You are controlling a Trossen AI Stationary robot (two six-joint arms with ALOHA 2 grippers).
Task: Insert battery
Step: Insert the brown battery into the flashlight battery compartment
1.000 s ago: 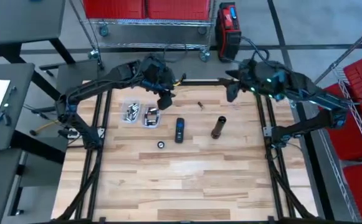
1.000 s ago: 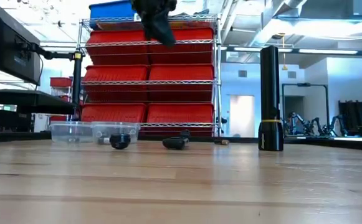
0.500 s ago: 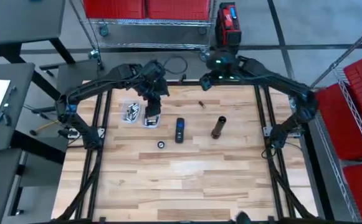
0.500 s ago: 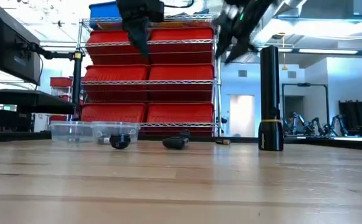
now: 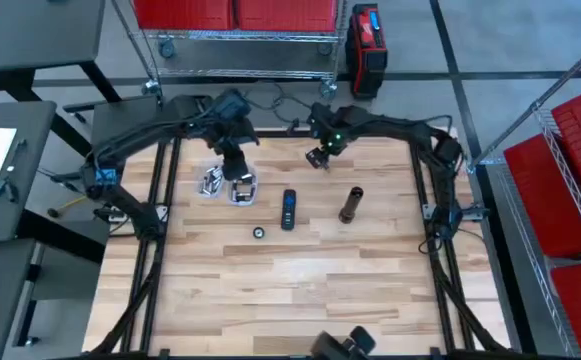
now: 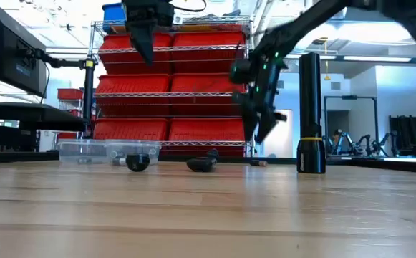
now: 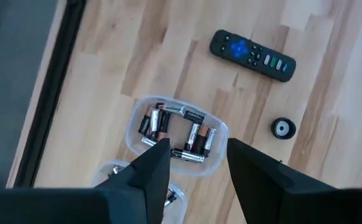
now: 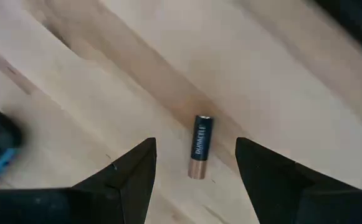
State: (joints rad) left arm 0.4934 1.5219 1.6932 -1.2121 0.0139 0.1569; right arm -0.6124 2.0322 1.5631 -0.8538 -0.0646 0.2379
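Observation:
A loose black-and-copper battery (image 8: 199, 147) lies on its side on the wooden table, far of the middle (image 5: 322, 168). My right gripper (image 8: 194, 163) hovers open just above it, one finger to each side, touching nothing (image 6: 261, 123). My left gripper (image 7: 196, 155) hangs open high over a clear tub of batteries (image 7: 176, 135), also seen from above (image 5: 242, 188). A black flashlight body (image 6: 310, 115) stands upright on its base (image 5: 349, 205). A black remote (image 5: 288, 208) lies flat, and a small round cap (image 5: 258, 232) sits near it.
A second clear tub (image 5: 210, 180) stands left of the first. Dark frame rails (image 5: 170, 200) run along the table's left and right sides. A wire shelf with red bins (image 6: 172, 86) stands beyond the far edge. Bare wood (image 5: 300, 290) fills the near half.
My right gripper has swung from the table's far right corner toward the left and come down over the loose battery. My left gripper has shifted toward the left edge, from beside the tubs to over them. Nothing on the table has moved.

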